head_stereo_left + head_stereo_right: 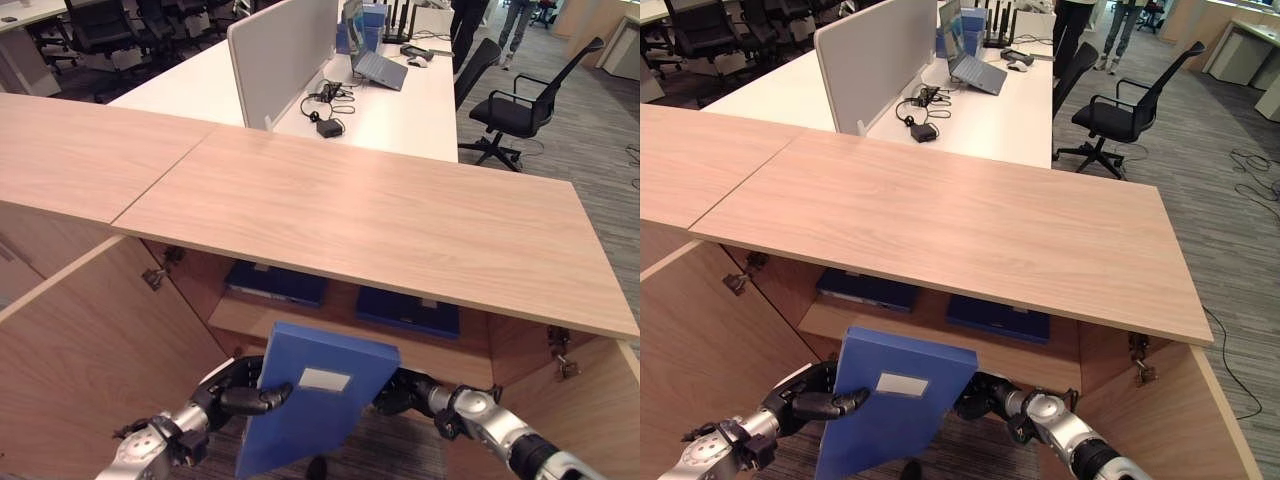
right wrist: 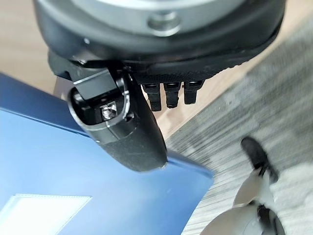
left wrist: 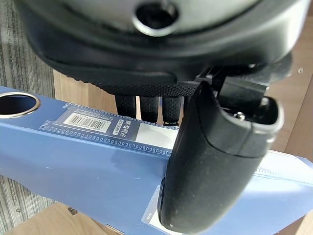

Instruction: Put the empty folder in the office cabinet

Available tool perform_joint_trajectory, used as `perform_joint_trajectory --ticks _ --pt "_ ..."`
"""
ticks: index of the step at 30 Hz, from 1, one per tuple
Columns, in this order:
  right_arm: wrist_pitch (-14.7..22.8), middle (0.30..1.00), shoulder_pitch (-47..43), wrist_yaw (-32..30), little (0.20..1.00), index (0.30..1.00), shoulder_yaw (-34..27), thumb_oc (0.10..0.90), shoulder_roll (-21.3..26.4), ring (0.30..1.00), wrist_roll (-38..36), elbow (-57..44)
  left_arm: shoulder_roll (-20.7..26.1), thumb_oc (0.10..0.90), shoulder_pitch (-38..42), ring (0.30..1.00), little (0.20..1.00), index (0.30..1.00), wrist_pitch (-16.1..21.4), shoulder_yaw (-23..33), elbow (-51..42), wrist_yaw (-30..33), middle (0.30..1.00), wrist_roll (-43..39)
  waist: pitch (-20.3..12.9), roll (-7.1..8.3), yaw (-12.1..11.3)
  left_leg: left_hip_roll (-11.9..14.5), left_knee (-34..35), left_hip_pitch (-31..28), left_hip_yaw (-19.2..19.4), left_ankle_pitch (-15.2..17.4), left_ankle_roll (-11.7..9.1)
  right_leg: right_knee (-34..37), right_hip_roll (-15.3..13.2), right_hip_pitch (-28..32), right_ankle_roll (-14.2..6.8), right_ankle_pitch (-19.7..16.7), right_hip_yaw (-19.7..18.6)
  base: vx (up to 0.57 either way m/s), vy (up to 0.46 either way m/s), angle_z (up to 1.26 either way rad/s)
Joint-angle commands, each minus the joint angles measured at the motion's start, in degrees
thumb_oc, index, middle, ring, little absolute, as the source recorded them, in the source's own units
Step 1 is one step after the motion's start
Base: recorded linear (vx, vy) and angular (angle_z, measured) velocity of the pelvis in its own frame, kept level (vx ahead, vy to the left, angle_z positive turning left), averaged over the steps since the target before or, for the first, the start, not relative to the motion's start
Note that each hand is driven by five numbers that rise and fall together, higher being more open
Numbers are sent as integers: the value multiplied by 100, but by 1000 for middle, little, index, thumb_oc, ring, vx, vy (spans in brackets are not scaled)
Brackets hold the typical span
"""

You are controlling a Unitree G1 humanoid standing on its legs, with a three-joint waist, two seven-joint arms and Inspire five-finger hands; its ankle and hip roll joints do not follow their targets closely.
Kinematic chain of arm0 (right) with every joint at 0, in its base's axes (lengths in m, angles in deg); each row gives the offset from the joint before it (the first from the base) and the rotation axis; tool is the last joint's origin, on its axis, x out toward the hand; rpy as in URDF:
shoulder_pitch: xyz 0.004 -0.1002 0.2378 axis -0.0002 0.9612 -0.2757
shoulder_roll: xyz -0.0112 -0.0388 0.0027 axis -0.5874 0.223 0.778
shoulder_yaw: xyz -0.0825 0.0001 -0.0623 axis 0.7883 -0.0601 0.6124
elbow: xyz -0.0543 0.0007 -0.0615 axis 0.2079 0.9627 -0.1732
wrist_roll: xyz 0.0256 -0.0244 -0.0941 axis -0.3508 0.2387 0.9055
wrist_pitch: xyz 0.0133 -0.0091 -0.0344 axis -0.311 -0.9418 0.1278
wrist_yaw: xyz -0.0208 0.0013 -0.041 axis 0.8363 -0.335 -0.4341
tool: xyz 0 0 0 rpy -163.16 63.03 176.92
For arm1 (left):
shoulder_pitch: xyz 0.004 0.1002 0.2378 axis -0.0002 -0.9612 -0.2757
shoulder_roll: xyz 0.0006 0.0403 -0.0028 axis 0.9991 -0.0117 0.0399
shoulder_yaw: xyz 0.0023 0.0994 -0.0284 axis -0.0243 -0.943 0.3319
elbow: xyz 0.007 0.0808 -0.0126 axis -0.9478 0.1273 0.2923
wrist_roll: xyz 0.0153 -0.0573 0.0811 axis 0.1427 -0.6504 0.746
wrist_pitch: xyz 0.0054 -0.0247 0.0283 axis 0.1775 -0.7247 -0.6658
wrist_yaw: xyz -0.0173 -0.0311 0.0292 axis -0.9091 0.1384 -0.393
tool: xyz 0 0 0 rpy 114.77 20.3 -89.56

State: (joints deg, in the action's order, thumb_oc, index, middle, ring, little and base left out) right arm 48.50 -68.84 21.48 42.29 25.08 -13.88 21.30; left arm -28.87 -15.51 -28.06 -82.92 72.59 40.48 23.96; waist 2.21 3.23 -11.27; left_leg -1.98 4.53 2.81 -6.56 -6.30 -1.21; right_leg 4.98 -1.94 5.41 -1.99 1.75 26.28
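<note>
I hold a blue folder (image 1: 315,410) with a white label upright and tilted, low in front of the open office cabinet (image 1: 380,215). My left hand (image 1: 235,392) grips its left edge, thumb (image 3: 215,161) across the front and fingers behind the folder (image 3: 88,161). At the right edge my right hand (image 1: 405,392) rests open against it, thumb (image 2: 132,137) over the folder's (image 2: 73,166) face and fingers past its back. The folder is below the level of the cabinet's inner shelf (image 1: 340,330).
Two blue folders (image 1: 275,282) (image 1: 408,310) lie flat on the shelf. Cabinet doors stand open at left (image 1: 100,340) and right (image 1: 590,400). Beyond are a white desk (image 1: 400,110) with a divider, laptop and cables, a black office chair (image 1: 520,105), and a person's legs (image 1: 515,25).
</note>
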Motion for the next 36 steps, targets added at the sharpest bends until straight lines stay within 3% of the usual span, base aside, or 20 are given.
perform_joint_trajectory --ticks 1,4,7,12,19,23,29,36 --pt "460 900 -637 249 900 900 151 800 107 900 267 -485 61 400 604 300 300 300 587 130 -126 -299 300 -12 -282 222 -6 -26 47 -183 -85 667 -19 -185 -221 -172 -372 12 -468 0 0 0" --pt "535 900 -771 116 900 900 66 800 450 900 878 -260 225 400 524 300 300 300 557 240 -160 -325 300 47 -287 220 4 -19 47 -189 -71 670 -23 -182 -217 -166 -378 13 -469 0 0 0" --pt "556 900 -815 35 900 900 -68 800 592 900 963 -77 319 400 488 300 300 300 545 298 -180 -365 300 0 -288 211 12 -19 47 -193 -65 668 -25 -182 -216 -161 -384 6 -469 0 0 0" --pt "616 900 -768 -270 900 900 -612 800 527 900 722 373 365 400 493 300 300 300 548 375 -172 -403 300 -148 -327 180 22 -27 47 -192 -72 671 -20 -173 -211 -159 -380 4 -483 0 0 0" --pt "620 900 -837 -417 900 900 -879 800 439 900 557 633 412 400 552 300 300 300 547 406 -168 -375 300 -173 -320 161 32 -30 47 -198 -87 670 -25 -149 -207 -134 -370 1 -477 0 0 0" --pt "563 900 -774 -348 900 900 -984 800 240 900 61 672 275 400 647 300 300 300 561 439 -124 -350 300 -300 -320 157 32 -38 47 -200 -89 671 -28 -150 -207 -140 -362 -2 -480 0 0 0" --pt "505 900 -645 -153 900 900 -828 800 -236 900 -243 644 -251 400 831 300 300 300 609 537 -199 -197 300 -463 -305 170 22 -43 47 -200 -89 682 -27 -143 -205 -136 -344 13 -503 0 0 0" --pt "368 900 -786 316 900 900 -144 800 -110 900 205 66 -303 400 1100 300 300 300 672 470 -108 -128 300 -187 -294 213 38 -33 47 -209 -56 693 -42 -137 -200 -130 -337 15 -505 0 0 0"
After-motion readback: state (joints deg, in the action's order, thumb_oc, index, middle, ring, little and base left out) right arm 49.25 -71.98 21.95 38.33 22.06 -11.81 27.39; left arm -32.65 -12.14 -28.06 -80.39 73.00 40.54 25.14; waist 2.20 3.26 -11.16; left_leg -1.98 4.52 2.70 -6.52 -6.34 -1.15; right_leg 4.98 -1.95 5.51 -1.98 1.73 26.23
